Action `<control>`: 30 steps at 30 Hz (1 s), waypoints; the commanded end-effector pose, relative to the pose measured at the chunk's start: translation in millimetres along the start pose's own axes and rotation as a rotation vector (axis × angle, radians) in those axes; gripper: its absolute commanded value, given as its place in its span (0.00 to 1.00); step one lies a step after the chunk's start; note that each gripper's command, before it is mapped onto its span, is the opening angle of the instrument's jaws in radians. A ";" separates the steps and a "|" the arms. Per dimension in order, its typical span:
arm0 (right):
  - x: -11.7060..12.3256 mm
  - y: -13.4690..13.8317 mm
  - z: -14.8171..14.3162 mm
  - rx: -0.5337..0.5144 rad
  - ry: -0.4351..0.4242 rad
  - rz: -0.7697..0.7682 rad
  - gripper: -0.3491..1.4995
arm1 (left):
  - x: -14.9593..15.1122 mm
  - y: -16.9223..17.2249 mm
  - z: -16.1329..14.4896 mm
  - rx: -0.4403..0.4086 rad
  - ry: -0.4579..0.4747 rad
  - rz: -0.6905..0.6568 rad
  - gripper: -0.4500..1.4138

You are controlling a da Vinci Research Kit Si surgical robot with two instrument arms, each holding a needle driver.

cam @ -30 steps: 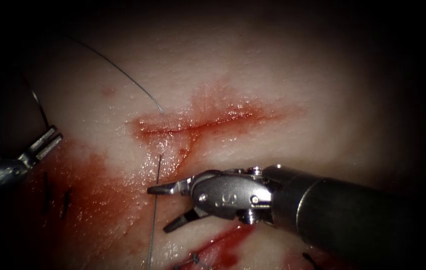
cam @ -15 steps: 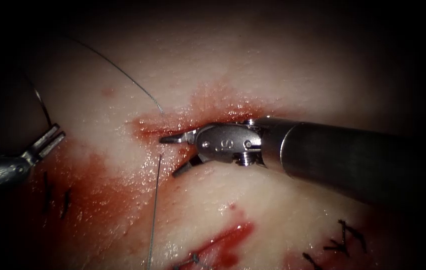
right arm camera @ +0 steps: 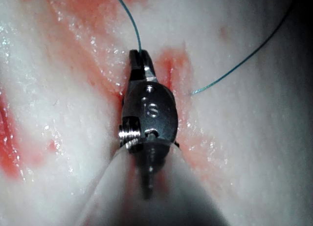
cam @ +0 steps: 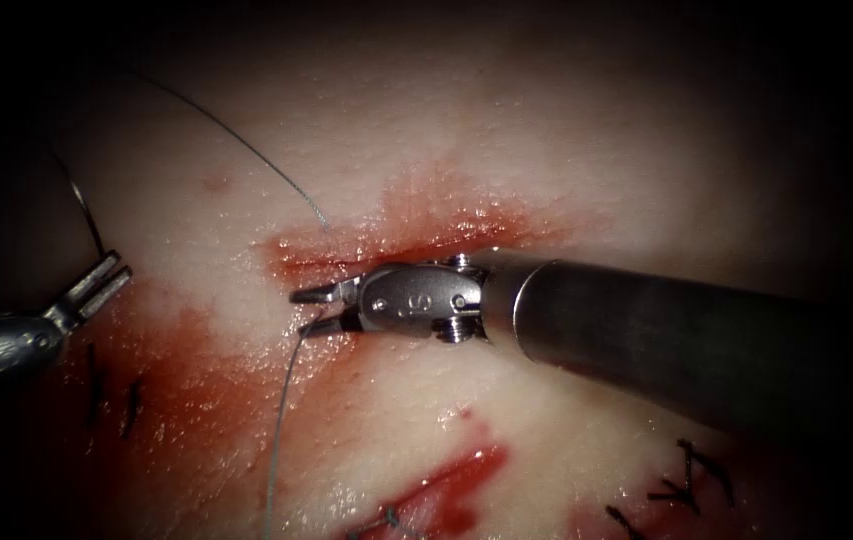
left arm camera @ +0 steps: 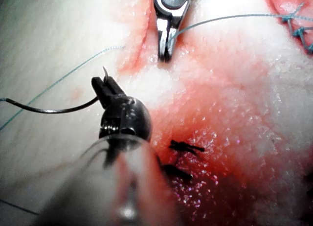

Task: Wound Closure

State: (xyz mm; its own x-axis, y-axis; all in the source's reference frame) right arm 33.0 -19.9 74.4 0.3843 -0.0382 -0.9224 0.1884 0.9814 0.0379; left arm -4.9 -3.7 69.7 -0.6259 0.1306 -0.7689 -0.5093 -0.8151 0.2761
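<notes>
We were at a surgical practice lab: a slab of pale tissue [cam: 566, 130] with a cut [cam: 396, 245], stained with red fluid [cam: 176, 400] (older stitches [cam: 691, 480] too), under endoscope light.

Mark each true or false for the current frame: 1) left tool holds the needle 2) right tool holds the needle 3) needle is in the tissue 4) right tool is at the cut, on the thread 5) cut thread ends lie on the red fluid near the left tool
1) Left tool holds the needle. True: it grips near one end of the curve.
2) Right tool holds the needle. False: its fingers are on the thread.
3) Needle is in the tissue. False: it hangs clear, left of the cut.
4) Right tool is at the cut, on the thread. True: seen also in the right wrist view.
5) Cut thread ends lie on the red fluid near the left tool. True.
</notes>
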 end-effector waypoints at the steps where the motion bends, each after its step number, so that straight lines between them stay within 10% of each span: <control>1: -0.2 0.5 0.7 0.006 -0.016 -0.007 0.00 | 0.0 -0.1 0.9 0.001 0.000 0.003 0.00; 15: 3.1 -5.7 -2.6 0.058 -0.013 -0.004 0.00 | -0.2 0.2 0.9 0.004 0.001 -0.001 0.00; 30: 15.8 -17.2 -4.1 0.300 0.070 -0.001 0.00 | -0.2 0.7 1.1 0.004 -0.005 0.005 0.00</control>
State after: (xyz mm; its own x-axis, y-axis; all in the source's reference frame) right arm 31.0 -36.5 57.4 0.3298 -0.0155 -0.9439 0.4508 0.8811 0.1430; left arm -5.3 -4.2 70.1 -0.6334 0.1325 -0.7624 -0.5080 -0.8144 0.2805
